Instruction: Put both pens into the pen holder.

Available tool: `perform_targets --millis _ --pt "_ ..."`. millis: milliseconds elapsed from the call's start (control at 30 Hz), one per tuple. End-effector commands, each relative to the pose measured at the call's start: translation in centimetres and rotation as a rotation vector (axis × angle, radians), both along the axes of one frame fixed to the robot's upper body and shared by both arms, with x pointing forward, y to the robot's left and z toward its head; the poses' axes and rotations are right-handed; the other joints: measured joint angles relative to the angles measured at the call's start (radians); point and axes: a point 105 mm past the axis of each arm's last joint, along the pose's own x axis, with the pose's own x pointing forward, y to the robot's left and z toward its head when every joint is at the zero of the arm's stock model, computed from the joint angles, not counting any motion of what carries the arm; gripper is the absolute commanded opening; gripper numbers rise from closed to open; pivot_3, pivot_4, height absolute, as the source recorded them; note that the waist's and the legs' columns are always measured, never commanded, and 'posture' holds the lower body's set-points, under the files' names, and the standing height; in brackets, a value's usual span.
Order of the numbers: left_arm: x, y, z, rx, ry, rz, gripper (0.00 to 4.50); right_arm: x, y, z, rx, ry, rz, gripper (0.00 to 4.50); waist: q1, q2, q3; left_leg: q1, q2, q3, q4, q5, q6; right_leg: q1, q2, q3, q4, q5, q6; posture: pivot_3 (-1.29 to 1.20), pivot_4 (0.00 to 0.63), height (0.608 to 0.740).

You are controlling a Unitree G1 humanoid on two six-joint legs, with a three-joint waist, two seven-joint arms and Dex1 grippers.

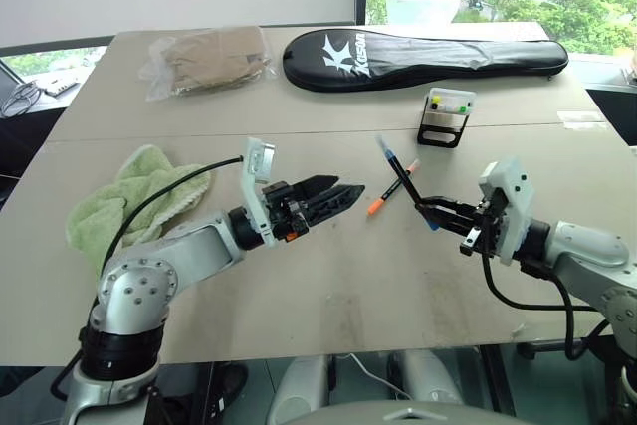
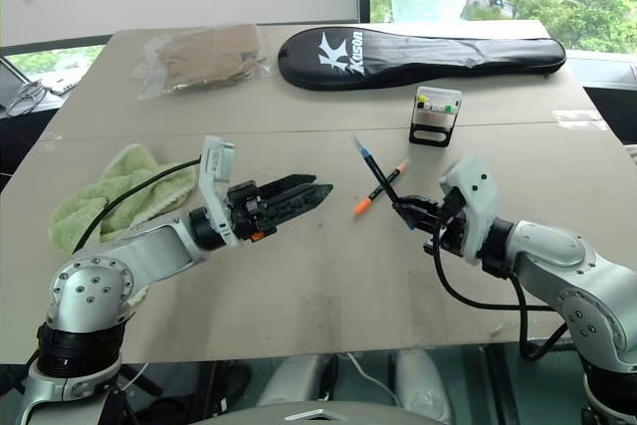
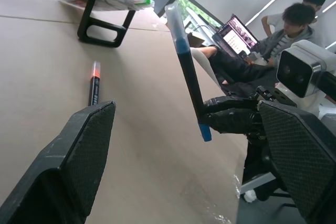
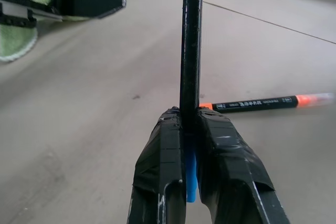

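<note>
Setting: office room w/ windows behind; a wide beige table (image 1: 328, 286) carries everything. Near its far edge lie a long black racket case (image 1: 423, 59) and a bagged tan item (image 1: 209, 59); a green towel (image 1: 134, 196) sits toward the left edge.

Pen holder (image 1: 445, 114): white box on a black angled stand, right of centre toward the far edge, just in front of the case. The tilt presents its open face toward the robot, presumably to ease insertion; yellow- and green-capped markers already sit in it.

Right gripper (image 1: 426, 208): clenched on the blue pen (image 1: 398, 174) near its lower end, so the barrel stands up and leans away above the table, long free end leading. This low grip probably leaves most of the pen clear to enter the holder.

Orange pen (image 1: 392, 190): flat on the table at mid-table, just beside the raised blue pen, well short of the holder; untouched.

Left gripper (image 1: 333, 198): released, fingers spread wide, nothing between them; aimed level toward the blue pen and the right gripper, nearby but apart. Likely posed either for a hand-over or to take the orange pen — cannot tell which.

Status (est.): neither pen is in the holder.
</note>
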Motion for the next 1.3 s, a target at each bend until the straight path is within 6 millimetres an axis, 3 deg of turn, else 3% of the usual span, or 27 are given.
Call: perform_targets --millis 33,300,433,567,633,767,867,1000,1100,1300 --pt "-0.5 -0.3 0.5 0.029 -0.081 -0.015 4.5 0.6 -0.4 1.3 0.1 0.0 -0.049 0.03 -0.001 0.0 0.0 0.0 0.0 0.0 0.0 0.0 0.0 0.0 0.0 0.0 0.0 0.0 0.0 0.0 0.15 0.74" --pt "0.0 -0.2 0.7 0.049 -0.141 0.008 4.5 2.9 -2.5 3.2 0.32 0.212 -0.21 0.03 -0.002 0.0 0.0 0.0 0.0 0.0 0.0 0.0 0.0 0.0 0.0 0.0 0.0 0.0 0.0 0.0 0.15 0.74" --pt "0.9 0.6 1.3 0.08 -0.211 0.061 4.5 4.1 -3.3 5.4 0.361 0.179 -0.285 0.03 -0.002 0.0 0.0 -0.001 0.0 0.001 0.0 0.0 0.0 0.0 0.0 0.0 0.0 0.0 0.0 0.0 0.15 0.74" --pt "1.2 0.8 1.5 0.109 -0.259 0.083 4.5 4.7 -4.1 4.8 0.325 0.239 -0.359 0.03 -0.003 0.0 0.0 -0.002 0.0 0.001 0.0 0.0 0.0 0.0 0.001 0.0 -0.001 0.0 0.0 0.0 0.15 0.74" --pt "1.2 0.9 1.4 0.109 -0.262 0.09 4.5 4.5 -4.4 4.1 0.285 0.271 -0.367 0.03 -0.002 0.0 0.0 -0.002 0.0 0.001 0.0 0.0 0.0 0.0 0.0 0.0 -0.001 0.0 0.0 0.0 0.15 0.74" --pt "1.0 0.9 1.1 0.098 -0.24 0.087 4.5 1.8 -3.6 2.0 -0.003 0.213 -0.228 0.03 0.001 0.001 0.001 -0.004 0.001 0.001 0.0 0.0 0.0 -0.001 0.0 -0.001 -0.002 0.0 0.0 0.0 0.15 0.74" --pt "0.8 0.8 1.3 -0.013 -0.136 0.062 4.5 0.2 -1.3 3.6 0.043 0.088 -0.051 0.03 -0.002 0.0 0.001 -0.004 0.001 0.001 0.0 0.0 0.0 -0.001 0.0 -0.002 -0.002 0.0 0.0 0.0 0.15 0.74" --pt "0.1 0.1 2.5 -0.144 -0.054 -0.008 4.5 -0.9 0.2 3.5 -0.011 0.026 0.085 0.03 -0.001 0.0 0.001 -0.003 0.001 0.0 0.001 0.0 0.0 -0.001 0.001 -0.001 -0.001 0.0 0.0 0.0 0.15 0.74" --pt "0.1 -0.3 2.8 -0.161 -0.035 -0.025 3.73 -1.4 0.7 3.4 -0.046 -0.007 0.15 0.0 0.003 0.0 0.001 -0.003 0.001 0.0 0.001 0.0 0.0 0.0 0.0 -0.002 -0.002 0.0 0.0 0.0 0.15 0.74" --pt "0.4 -1.4 3.6 -0.195 -0.036 -0.065 1.19 -1.9 0.9 2.7 -0.12 -0.049 0.208 0.0 0.009 0.0 0.001 -0.003 0.001 0.0 0.002 0.0 0.0 0.0 0.0 -0.002 -0.002 0.0 0.0 0.0 0.15 0.74"
